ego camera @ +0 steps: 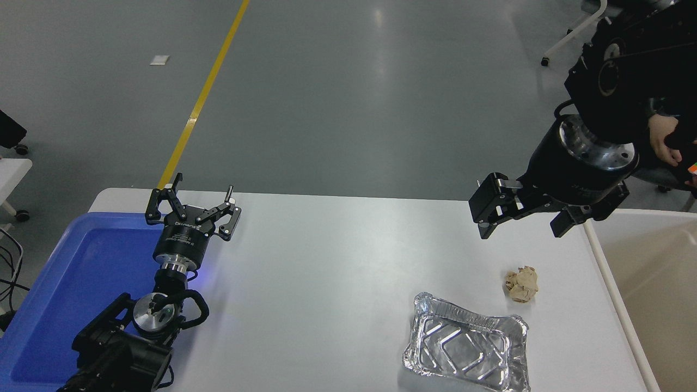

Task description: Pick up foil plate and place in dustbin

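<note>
White print runs across the left pincer's [191, 209] body and the right wrist [585, 190], but both are too small and blurred to read.

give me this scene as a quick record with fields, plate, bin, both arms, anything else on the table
foil plate: empty, flat on the white table, near edge
dustbin: right of table, nothing seen inside
right gripper: open, in the air beyond the plate, holding nothing
left gripper: open, parked by the blue tray
other: crumpled paper ball between plate and right gripper

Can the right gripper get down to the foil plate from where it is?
Probably yes. The right gripper hangs open above the table; the foil plate lies uncovered, with the paper ball beside it, apart.
</note>
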Available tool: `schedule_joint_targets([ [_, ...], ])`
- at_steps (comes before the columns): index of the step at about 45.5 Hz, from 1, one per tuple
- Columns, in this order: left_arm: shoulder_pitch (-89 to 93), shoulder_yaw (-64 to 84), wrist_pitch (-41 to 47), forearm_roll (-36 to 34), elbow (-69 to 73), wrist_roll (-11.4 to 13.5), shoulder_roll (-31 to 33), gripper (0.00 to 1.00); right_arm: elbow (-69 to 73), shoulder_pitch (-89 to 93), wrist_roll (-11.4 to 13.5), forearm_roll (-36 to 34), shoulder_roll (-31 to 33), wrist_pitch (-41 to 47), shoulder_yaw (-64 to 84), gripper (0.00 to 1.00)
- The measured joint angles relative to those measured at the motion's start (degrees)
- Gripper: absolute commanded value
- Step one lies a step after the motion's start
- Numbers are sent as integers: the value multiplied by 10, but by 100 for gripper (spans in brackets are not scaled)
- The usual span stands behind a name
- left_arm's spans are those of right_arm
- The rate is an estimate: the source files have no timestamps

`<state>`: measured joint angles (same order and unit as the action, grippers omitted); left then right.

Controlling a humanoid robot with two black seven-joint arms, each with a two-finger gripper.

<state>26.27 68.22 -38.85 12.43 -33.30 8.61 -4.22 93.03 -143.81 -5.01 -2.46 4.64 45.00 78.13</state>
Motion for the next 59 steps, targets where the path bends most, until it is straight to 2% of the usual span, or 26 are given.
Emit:
schedule_joint_targets([
  [39, 0, 0, 0, 0, 0, -1, 0, 99, -10, 60, 0, 0, 7, -11, 2, 100],
  [50, 0, 1, 0, 0, 0, -1, 0, 99, -10, 118, -1, -1, 27, -54, 1, 100],
  [59, 0, 1, 0, 0, 0, -1, 0, 99, -14, 203, -2, 11, 78, -114, -12, 100],
])
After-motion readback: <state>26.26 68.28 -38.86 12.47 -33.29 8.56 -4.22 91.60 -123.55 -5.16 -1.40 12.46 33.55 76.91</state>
